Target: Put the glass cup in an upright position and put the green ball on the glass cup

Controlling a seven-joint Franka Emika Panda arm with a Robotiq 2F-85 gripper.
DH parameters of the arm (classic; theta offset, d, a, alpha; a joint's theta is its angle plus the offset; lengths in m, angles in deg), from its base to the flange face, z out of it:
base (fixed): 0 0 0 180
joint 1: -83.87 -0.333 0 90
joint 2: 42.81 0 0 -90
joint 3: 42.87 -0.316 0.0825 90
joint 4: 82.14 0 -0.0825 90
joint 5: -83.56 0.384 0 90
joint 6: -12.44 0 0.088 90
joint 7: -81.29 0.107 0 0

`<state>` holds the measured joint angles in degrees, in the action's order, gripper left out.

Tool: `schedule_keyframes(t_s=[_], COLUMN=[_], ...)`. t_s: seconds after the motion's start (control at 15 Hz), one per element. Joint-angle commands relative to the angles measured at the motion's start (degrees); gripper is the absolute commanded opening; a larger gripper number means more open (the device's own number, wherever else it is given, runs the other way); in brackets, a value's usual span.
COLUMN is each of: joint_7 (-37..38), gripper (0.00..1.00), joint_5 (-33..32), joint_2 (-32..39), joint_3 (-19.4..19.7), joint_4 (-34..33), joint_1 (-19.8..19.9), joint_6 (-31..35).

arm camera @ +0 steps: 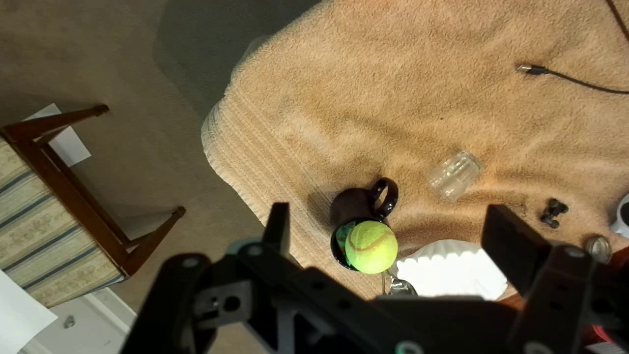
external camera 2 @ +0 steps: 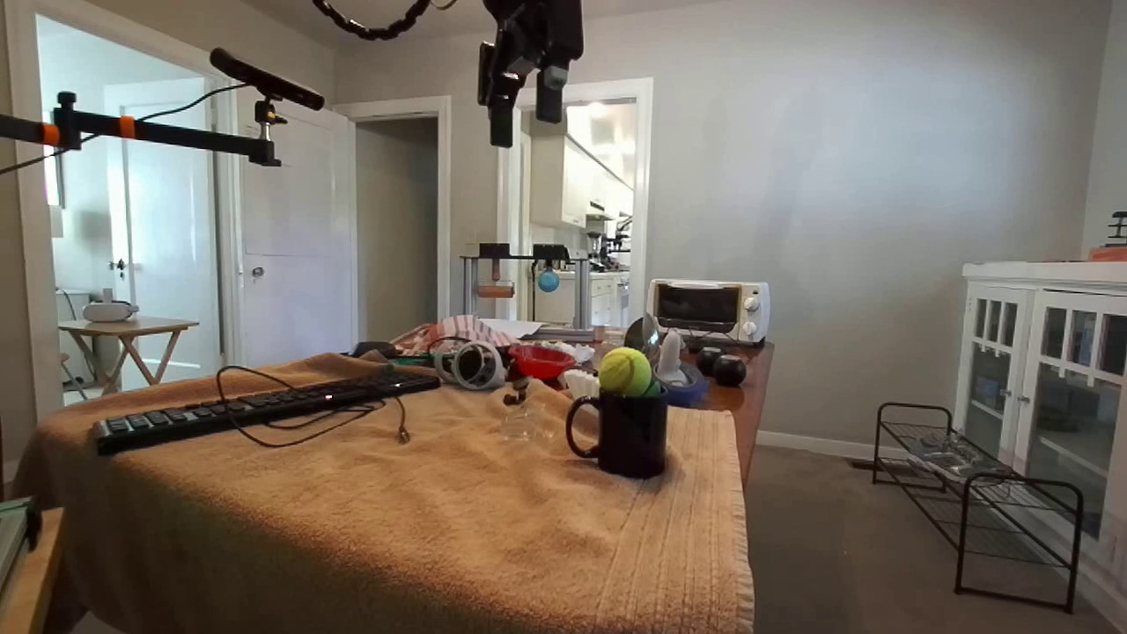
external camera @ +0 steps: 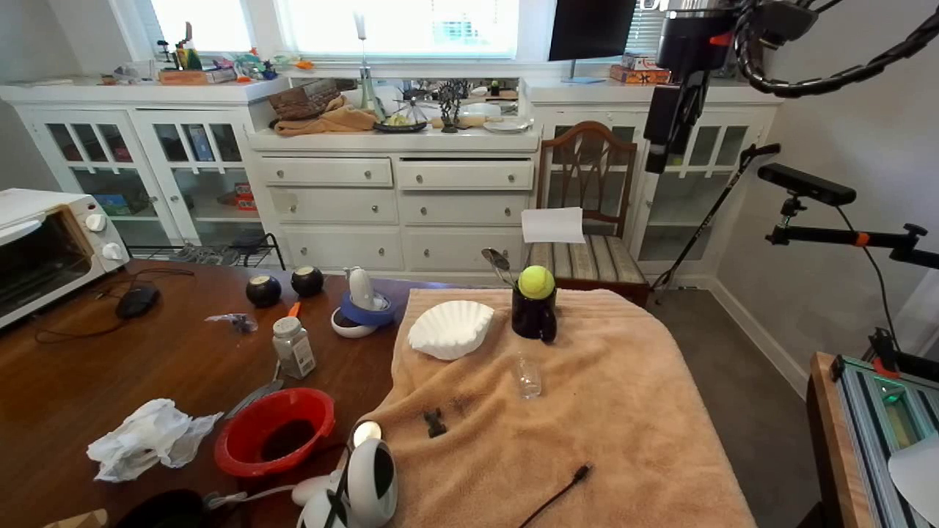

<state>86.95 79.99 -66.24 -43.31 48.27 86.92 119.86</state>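
The clear glass cup (external camera: 529, 378) is faint on the orange towel and appears to lie on its side; it also shows in an exterior view (external camera 2: 524, 423) and in the wrist view (arm camera: 454, 176). The yellow-green ball (external camera: 536, 282) rests in the mouth of an upright dark mug (external camera: 532, 319), shown also in an exterior view (external camera 2: 624, 371) and in the wrist view (arm camera: 372, 247). My gripper (arm camera: 390, 223) is open and empty, its fingers wide apart. In both exterior views it hangs high above the table, apart from both things (external camera: 664, 158) (external camera 2: 526, 130).
A white fluted bowl (external camera: 450, 330) stands beside the mug, and a metal spoon (external camera: 497, 260) sticks up from it or just behind. A small dark object (external camera: 434, 422) and a cable end (external camera: 579, 475) lie on the towel. A keyboard (external camera 2: 264, 407) lies at the towel's far side.
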Motion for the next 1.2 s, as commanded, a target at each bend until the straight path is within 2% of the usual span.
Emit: schedule_keyframes(t_s=[0.0,0.13,0.33,0.67,0.73,1.13], joint_7=[0.1,-2.6,-12.2,-26.7,-21.2,-23.2], gripper=[1.0,1.0,1.0,1.0,1.0,1.0], joint_5=[-0.1,0.6,6.1,15.5,12.1,11.9], joint_2=[0.0,-0.2,1.7,6.7,4.6,6.4], joint_3=[0.2,0.8,3.1,4.6,3.1,3.6], joint_4=[-0.1,0.1,0.9,2.4,1.6,1.2], joint_1=[-0.2,-0.8,-3.5,-7.5,-5.6,-5.7], joint_6=[-0.2,0.2,5.9,10.7,8.5,7.7])
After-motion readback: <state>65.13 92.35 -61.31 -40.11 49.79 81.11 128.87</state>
